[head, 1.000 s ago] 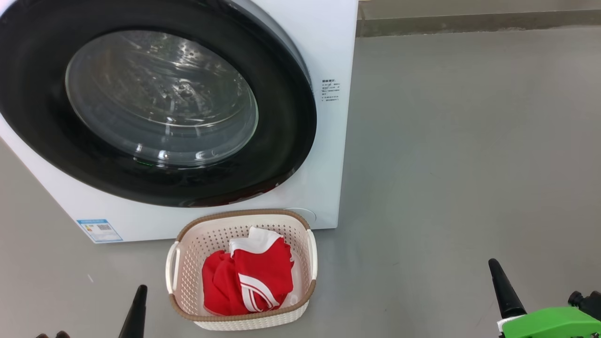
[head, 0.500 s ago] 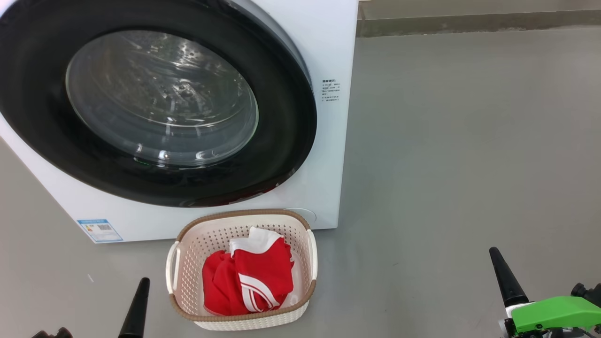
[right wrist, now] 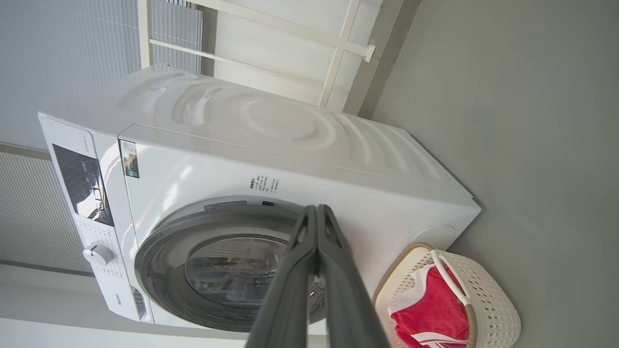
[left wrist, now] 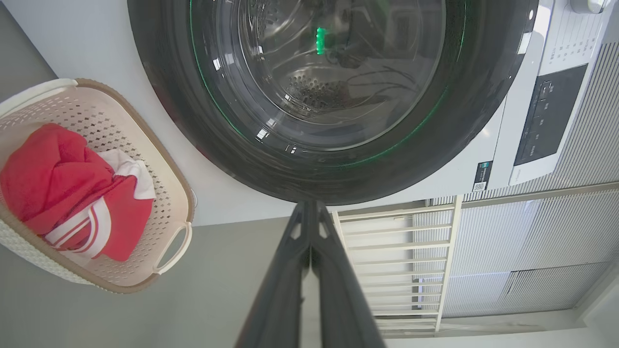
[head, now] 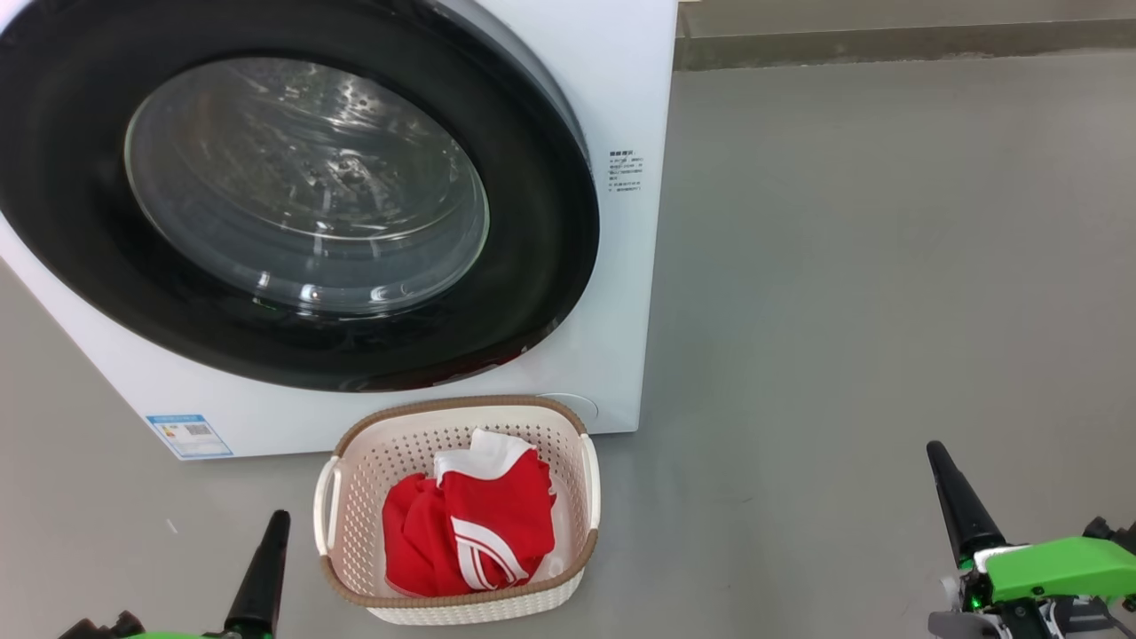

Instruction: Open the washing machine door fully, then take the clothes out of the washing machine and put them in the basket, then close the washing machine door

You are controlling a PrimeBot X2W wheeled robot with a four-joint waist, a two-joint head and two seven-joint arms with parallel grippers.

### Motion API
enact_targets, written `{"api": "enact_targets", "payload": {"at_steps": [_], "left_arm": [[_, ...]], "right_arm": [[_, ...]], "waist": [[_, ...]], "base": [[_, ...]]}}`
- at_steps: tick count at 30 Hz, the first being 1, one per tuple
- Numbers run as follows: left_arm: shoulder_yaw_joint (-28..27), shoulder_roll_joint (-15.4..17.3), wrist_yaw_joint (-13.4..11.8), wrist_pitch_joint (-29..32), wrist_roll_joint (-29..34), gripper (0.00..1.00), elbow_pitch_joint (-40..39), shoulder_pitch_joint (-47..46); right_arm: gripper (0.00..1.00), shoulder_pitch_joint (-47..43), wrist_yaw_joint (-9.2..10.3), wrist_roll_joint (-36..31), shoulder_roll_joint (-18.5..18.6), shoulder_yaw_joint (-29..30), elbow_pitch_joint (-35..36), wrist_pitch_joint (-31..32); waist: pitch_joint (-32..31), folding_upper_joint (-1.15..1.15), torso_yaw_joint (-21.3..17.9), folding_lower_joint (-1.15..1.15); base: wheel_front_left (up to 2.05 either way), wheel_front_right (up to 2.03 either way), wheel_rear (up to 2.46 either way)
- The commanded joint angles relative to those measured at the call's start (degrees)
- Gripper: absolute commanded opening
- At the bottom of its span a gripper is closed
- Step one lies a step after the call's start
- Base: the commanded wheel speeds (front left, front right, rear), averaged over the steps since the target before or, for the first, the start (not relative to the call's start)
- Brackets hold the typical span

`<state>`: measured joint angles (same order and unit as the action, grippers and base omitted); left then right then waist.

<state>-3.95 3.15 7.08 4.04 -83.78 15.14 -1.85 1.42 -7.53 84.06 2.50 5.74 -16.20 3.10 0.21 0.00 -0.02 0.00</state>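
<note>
Clothes [head: 475,528] in basket [head: 355,479], washing machine door [head: 541,266] shut, both claws closed

Left hand [head: 277,525] and right hand [head: 939,461] low, well apart, both closed and empty.

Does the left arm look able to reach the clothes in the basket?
Probably yes: the clothes lie uncovered in the open basket, just right of the left gripper, with only floor between. Its fingers are shut and would need opening first.

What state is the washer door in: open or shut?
Shut. The door sits flush against the washing machine front, no gap showing.
</note>
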Motion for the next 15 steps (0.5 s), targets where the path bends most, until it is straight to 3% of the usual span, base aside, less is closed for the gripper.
{"api": "enact_targets", "payload": {"at_steps": [1, 15], "left_arm": [[-2.07, 0.47, 0.37, 0.49, -1.44, 0.00, -1.17, -3.03], [-2.62, -0.27, 0.41, 2.49, -8.35, 0.00, -1.12, -4.34]], "right_arm": [[0.00, 3.03, 0.02, 1.79, 1.05, -0.74, 1.88, 0.43], [0.00, 4.67, 0.04, 8.96, 1.14, -0.25, 2.23, 2.55]], "waist": [[0.00, 0.00, 0.00, 0.00], [-0.03, 0.00, 0.02, 0.00]], "base": [[0.00, 0.00, 0.00], [0.00, 0.00, 0.00]]}}
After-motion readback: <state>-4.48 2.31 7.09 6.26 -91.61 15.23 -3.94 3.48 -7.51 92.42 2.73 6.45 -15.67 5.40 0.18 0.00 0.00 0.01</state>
